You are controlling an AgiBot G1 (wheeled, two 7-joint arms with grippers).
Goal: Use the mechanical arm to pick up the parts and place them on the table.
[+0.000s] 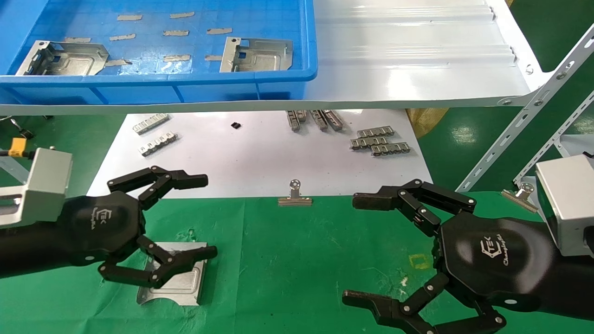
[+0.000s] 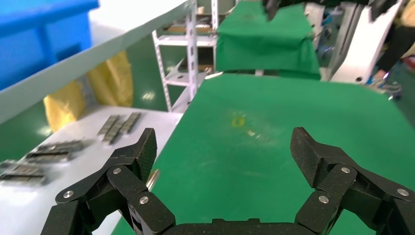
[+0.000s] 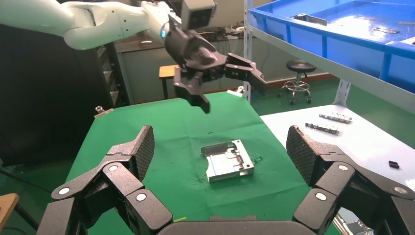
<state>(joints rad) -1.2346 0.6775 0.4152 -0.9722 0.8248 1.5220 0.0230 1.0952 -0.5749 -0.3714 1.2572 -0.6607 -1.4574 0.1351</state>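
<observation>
Parts: you see one plate [image 1: 174,278] lying flat on the green table [image 1: 297,260] beneath your left end effector [image 1: 185,218], fingers spread, holding nothing; two more [image 1: 257,54] sit in the bin [image 1: 306,41]. Right end effector [image 1: 357,250] hovers open nearby.

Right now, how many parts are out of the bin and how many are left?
Done: one part lies flat on the green table, out of the blue bin. In hand: nothing. The left hand is open, raised above that part in the right wrist view; the right hand is open over bare cloth. Left: two parts in the bin, one at its left, one near its right wall.
</observation>
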